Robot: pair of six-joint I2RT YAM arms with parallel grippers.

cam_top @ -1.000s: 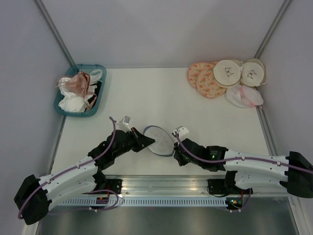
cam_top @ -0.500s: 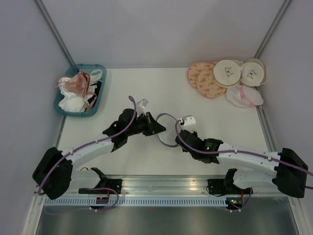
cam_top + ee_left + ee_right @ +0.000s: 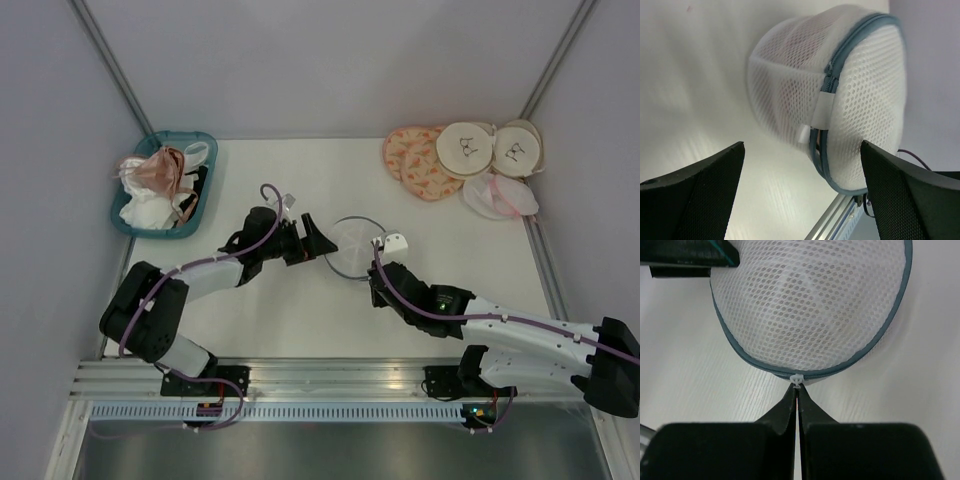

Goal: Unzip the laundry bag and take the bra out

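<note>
**A:** What was the right hand [image 3: 797, 389] doing?

**B:** Its two fingers were pressed together, tips pinched on the small white zipper pull [image 3: 797, 377] at the near edge of the laundry bag [image 3: 810, 305]. The left hand [image 3: 801, 150] was spread wide, with the bag just ahead of its fingers and one touching the mesh.

**A:** And where was the bag?

**B:** It lay mid-counter [image 3: 300, 190] between the two hands, with its blue-grey rim parted just below the white tab. I couldn't make out the bra through the mesh.

**A:** What could have gone wrong from there?

**B:** I saw two risks. The pinch was right at the fingertips on a tiny tab, so a sideways tug might have slipped it free. Also, nothing was bracing the bag, so pulling might simply have dragged it across the counter instead of running the zipper.

**A:** Was there any writing?

**B:** None I could read. The white tab [image 3: 821, 107] beside the zipper looked blank, and the black marks on the cream pouches [image 3: 465, 148] in the far corner were too small to make out.
</note>
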